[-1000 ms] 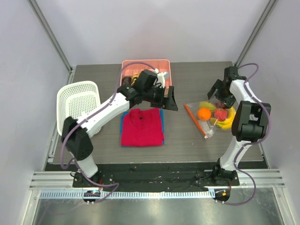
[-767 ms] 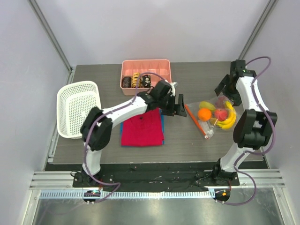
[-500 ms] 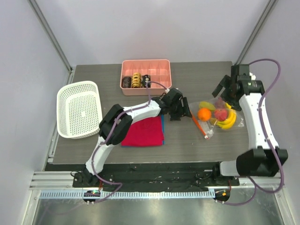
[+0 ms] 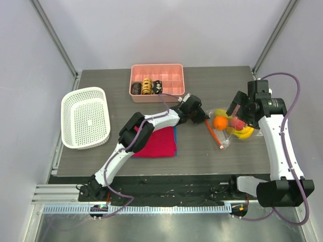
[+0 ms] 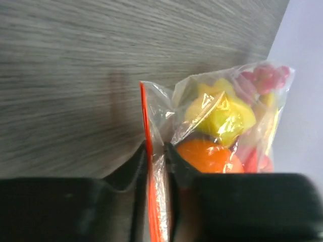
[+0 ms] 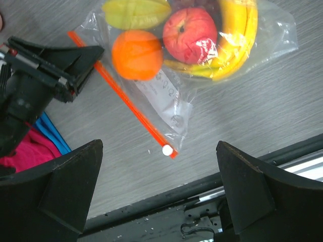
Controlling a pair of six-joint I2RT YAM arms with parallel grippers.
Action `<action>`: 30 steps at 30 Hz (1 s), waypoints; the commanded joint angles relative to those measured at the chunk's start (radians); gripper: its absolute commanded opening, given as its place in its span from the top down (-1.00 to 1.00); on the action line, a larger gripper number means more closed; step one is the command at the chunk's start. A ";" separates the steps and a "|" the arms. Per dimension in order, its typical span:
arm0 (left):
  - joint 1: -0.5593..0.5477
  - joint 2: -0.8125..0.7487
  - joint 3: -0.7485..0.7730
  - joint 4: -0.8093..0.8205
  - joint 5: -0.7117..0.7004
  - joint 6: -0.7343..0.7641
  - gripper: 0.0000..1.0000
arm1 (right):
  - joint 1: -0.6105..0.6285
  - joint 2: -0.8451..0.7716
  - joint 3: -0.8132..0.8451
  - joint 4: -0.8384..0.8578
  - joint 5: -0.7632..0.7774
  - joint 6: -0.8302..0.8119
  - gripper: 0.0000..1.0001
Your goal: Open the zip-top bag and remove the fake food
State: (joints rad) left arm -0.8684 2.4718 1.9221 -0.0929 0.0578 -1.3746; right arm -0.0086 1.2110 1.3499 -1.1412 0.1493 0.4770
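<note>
On the gray desk (image 4: 212, 85) the zip-top bag (image 6: 169, 96) lies by my right arm, well apart from the red shirt (image 4: 154, 141), and the fake food (image 4: 233, 123) is inside it — a yellow banana (image 6: 237, 40), an orange ball (image 6: 137, 54) and a red fruit (image 6: 190, 34). My left fingers (image 4: 201, 116) are pinching the far end of the bag's orange zip strip (image 5: 148, 126), while my right fingers (image 6: 65, 186) hang spread wide just above the bag — touching nothing.
</note>
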 commanded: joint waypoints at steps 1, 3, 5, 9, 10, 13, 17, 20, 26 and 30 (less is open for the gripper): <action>0.000 0.001 0.029 0.029 0.005 0.023 0.94 | -0.002 -0.082 -0.056 0.017 -0.033 -0.090 -0.99; 0.015 -0.072 -0.067 0.033 -0.013 0.090 1.00 | 0.009 -0.111 -0.095 0.058 -0.072 -0.129 -1.00; 0.025 -0.206 -0.159 -0.007 -0.050 0.105 1.00 | 0.062 -0.129 -0.175 0.159 -0.210 -0.191 -0.99; 0.069 -0.313 -0.114 -0.166 -0.052 0.045 1.00 | 0.139 -0.194 -0.276 0.314 -0.287 -0.209 -0.99; 0.075 -0.316 -0.082 -0.212 -0.047 0.034 1.00 | 0.159 -0.205 -0.291 0.331 -0.283 -0.212 -0.99; 0.094 -0.292 0.044 -0.330 -0.004 -0.021 1.00 | 0.238 -0.211 -0.307 0.320 -0.203 -0.218 -0.99; 0.109 -0.269 0.116 -0.398 0.083 -0.148 1.00 | 0.292 -0.290 -0.371 0.371 -0.211 -0.186 -0.99; 0.111 -0.304 0.121 -0.444 0.094 -0.198 1.00 | 0.292 -0.364 -0.388 0.431 -0.217 -0.132 -0.99; 0.152 -0.330 0.161 -0.556 0.141 -0.268 1.00 | 0.292 -0.456 -0.466 0.506 -0.197 0.006 -0.99; 0.163 -0.318 0.179 -0.587 0.206 -0.303 1.00 | 0.294 -0.606 -0.621 0.621 -0.194 -0.001 -0.91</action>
State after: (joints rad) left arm -0.7280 2.2166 2.0422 -0.6212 0.1783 -1.6089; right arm 0.2832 0.7048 0.8230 -0.6498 -0.0631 0.4362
